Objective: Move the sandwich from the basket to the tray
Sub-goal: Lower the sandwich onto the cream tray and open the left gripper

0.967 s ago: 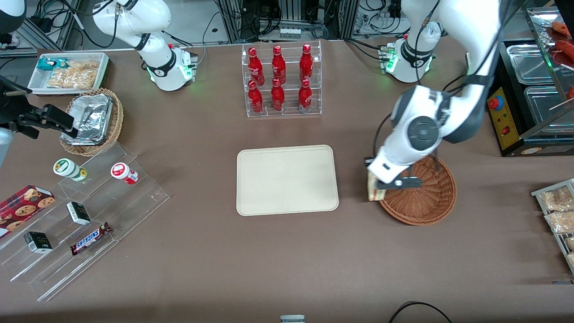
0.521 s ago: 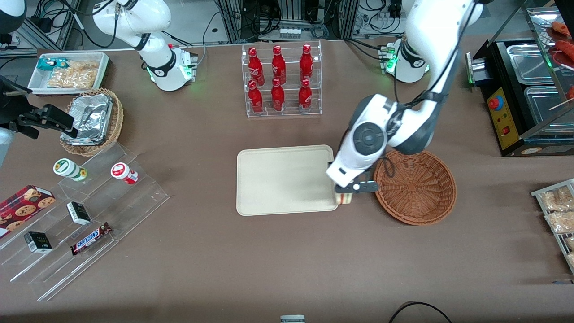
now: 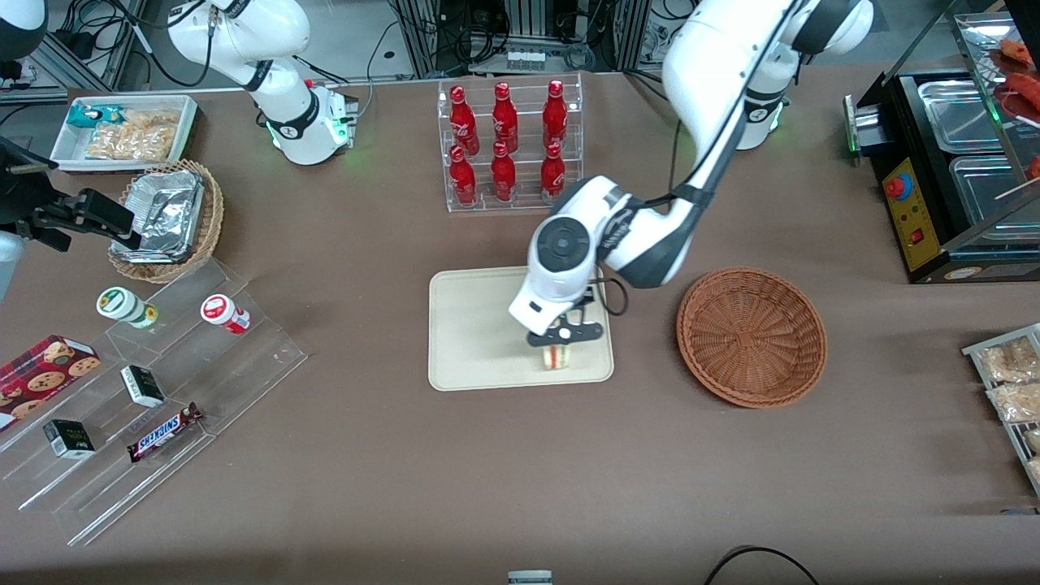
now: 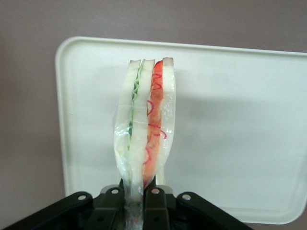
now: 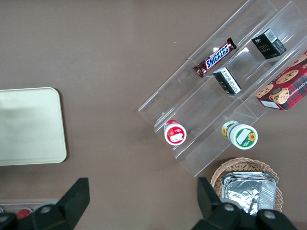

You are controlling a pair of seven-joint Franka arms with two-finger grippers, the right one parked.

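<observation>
The sandwich (image 3: 556,356) is now being held – pinched by the gripper (image 3: 559,340) – over the tray (image 3: 471,325), carried clear of the basket (image 3: 751,335).

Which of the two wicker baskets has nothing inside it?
The reddish-brown woven basket beside the cream tray; the tan basket holds foil. The gripper holds the sandwich.

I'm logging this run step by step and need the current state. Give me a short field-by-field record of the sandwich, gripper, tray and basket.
sandwich: wrapped in clear film, held edge-on between the fingers, above the tray
gripper: shut on the sandwich, over the part of the tray nearer the front camera and toward the basket
tray: cream, nothing resting on it yet
basket: reddish-brown wicker, empty, beside the tray toward the working arm's end of the table
task stage: sandwich out of the basket, not yet released
</observation>
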